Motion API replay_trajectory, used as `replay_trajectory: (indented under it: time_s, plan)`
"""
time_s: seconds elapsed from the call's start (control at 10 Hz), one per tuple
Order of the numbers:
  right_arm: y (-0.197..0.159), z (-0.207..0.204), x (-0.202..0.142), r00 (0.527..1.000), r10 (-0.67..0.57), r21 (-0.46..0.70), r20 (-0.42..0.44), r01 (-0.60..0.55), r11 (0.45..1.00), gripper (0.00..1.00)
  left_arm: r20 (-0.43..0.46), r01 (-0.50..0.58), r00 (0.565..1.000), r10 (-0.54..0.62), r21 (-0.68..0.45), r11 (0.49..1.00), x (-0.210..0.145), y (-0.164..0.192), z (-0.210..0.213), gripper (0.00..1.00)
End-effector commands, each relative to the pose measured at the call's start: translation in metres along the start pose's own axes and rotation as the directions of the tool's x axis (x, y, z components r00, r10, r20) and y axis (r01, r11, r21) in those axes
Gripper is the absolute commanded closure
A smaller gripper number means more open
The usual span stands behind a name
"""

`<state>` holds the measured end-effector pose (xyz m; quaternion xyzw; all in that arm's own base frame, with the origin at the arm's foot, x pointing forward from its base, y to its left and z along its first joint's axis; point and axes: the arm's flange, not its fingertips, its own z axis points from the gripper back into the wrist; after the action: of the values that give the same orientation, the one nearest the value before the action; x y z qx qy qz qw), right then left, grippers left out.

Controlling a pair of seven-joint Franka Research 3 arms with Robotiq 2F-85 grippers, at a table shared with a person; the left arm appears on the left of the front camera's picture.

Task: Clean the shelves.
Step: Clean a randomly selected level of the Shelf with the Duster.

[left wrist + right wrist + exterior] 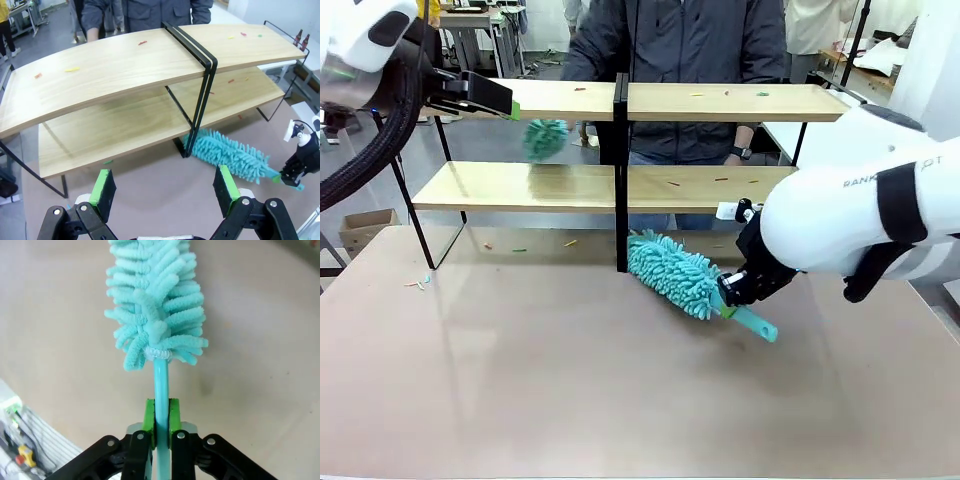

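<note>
The shelves are standing at the far side of the table, both boards carrying coloured scraps, perhaps paper, so the cleaning is barely beginning. The right tool is pinching the handle of the duster; the left tool is hovering spread and empty.

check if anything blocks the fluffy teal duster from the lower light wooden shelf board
Nothing visible blocks it. The duster, held by the right gripper, is above the table, lower than the lower board, its tip beside the central black post.

Duster before shelves, scraps on shelves, person behind
</note>
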<state>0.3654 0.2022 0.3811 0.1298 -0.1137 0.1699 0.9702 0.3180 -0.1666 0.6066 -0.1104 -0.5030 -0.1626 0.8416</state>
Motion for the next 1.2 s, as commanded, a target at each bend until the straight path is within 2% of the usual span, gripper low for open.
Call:
replay_trajectory:
  time_s: [0.0, 0.1, 0.2, 0.3, 0.4, 0.5, 0.7, 0.9, 1.1]
  plan:
    - [-0.003, 0.002, -0.003, 0.998, 0.048, 0.013, -0.031, -0.048, 0.999, 0.88, 0.002, 0.002, 1.000, -0.002, 0.003, 1.000, 0.001, 0.000, 0.000, 0.00]
    - [-0.003, 0.002, -0.003, 0.998, 0.048, 0.013, -0.031, -0.048, 0.999, 0.88, 0.002, 0.002, 1.000, -0.002, 0.003, 1.000, 0.001, 0.000, 0.000, 0.00]
    - [0.001, 0.000, 0.000, 1.000, -0.002, -0.001, -0.001, 0.002, 1.000, 0.88, 0.002, 0.002, 1.000, -0.002, 0.003, 1.000, 0.001, 0.000, 0.000, 0.00]
    - [-0.003, -0.004, 0.010, 0.997, -0.013, -0.009, 0.070, 0.014, 1.000, 0.88, 0.002, 0.002, 1.000, -0.002, 0.003, 1.000, 0.001, 0.000, 0.000, 0.00]
    - [-0.005, -0.015, 0.017, 0.989, 0.021, 0.020, 0.144, -0.025, 0.999, 0.88, 0.002, 0.002, 1.000, -0.002, 0.003, 1.000, 0.001, 0.000, 0.000, 0.00]
    - [-0.006, -0.021, 0.022, 0.985, 0.003, 0.025, 0.174, -0.007, 1.000, 0.88, 0.002, 0.002, 1.000, -0.002, 0.003, 1.000, 0.001, 0.000, 0.000, 0.00]
    - [-0.015, -0.024, 0.025, 0.982, -0.111, -0.004, 0.153, 0.113, 0.994, 0.88, 0.002, 0.002, 1.000, -0.002, 0.003, 1.000, 0.001, 0.000, 0.000, 0.00]
    - [-0.021, -0.024, 0.025, 0.977, -0.178, 0.000, 0.120, 0.179, 0.984, 0.88, 0.002, 0.002, 1.000, -0.002, 0.003, 1.000, 0.001, 0.000, 0.000, 0.00]
    - [-0.028, -0.022, 0.023, 0.963, -0.233, -0.011, 0.136, 0.237, 0.972, 0.88, 0.002, 0.002, 1.000, -0.002, 0.003, 1.000, 0.001, 0.000, 0.000, 0.00]
